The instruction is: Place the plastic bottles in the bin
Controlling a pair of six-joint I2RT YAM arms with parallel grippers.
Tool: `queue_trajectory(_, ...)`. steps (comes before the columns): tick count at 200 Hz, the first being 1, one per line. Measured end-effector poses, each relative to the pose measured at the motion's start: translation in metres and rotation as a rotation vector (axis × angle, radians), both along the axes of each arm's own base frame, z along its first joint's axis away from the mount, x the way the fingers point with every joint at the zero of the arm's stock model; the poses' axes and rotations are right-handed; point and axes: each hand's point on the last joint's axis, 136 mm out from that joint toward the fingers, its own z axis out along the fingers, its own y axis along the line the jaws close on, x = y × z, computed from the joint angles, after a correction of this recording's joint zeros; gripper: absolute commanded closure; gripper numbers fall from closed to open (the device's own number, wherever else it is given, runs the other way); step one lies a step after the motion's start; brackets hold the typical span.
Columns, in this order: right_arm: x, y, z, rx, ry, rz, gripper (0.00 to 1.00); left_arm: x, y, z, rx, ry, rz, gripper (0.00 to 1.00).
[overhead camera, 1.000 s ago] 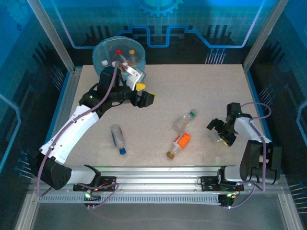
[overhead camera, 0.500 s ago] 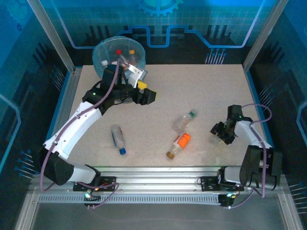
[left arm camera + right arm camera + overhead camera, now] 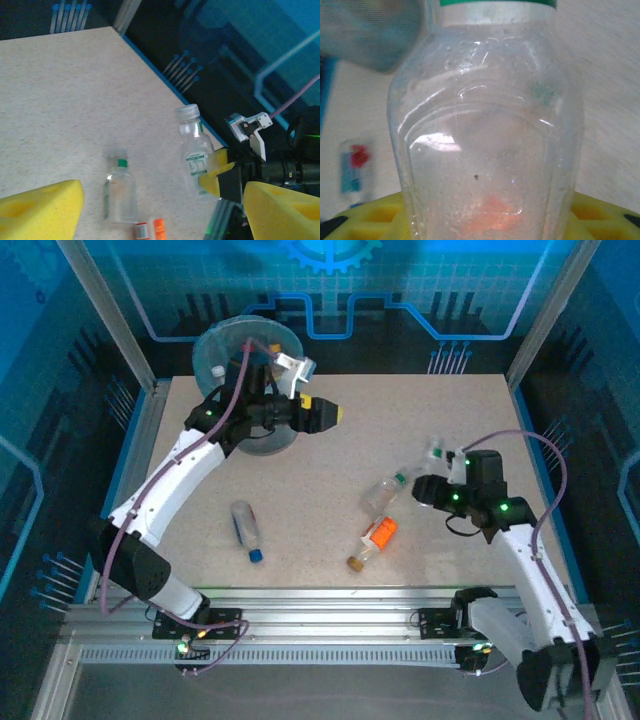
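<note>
right pincer (image 3: 490, 220) | clear bottle (image 3: 485, 125) clamped between its pads (image 3: 367, 220) | left pincer (image 3: 162, 212) agape

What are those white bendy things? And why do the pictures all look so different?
Those are two robot arms. Each ends in a pincher called a gripper. One picture looks down from above the table. The other two come from little cameras on the arms' wrists, so they see things very close up. Three bottles lie on the table: a green-capped bottle, an orange-labelled bottle and a blue-capped bottle. The round pale-blue bin stands at the far left corner. The right gripper pinches a clear bottle between its yellow pads. The left gripper is wide open and holds nothing.
</note>
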Motion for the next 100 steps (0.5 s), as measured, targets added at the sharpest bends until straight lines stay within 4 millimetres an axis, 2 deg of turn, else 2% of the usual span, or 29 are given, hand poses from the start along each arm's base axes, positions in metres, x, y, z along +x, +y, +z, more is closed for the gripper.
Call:
queue_trajectory(27, -0.008, 0.058, 0.061, 0.035, -0.211, 0.245, 0.54, -0.018, -0.020, 0.012, -0.046, 0.014, -0.108, 0.19)
queue_trajectory(46, -0.015, 0.086, 0.092, 0.054, -0.313, 0.371, 0.55, -0.033, -0.031, 0.016, -0.071, 0.031, -0.178, 0.23)
queue_trajectory(67, -0.018, 0.107, 0.109, 0.064, -0.367, 0.465, 0.54, -0.042, -0.036, 0.019, -0.090, 0.050, -0.221, 0.28)
queue_trajectory(100, -0.022, 0.134, 0.113, 0.058, -0.379, 0.572, 0.54, -0.051, -0.039, 0.022, -0.112, 0.069, -0.264, 0.35)
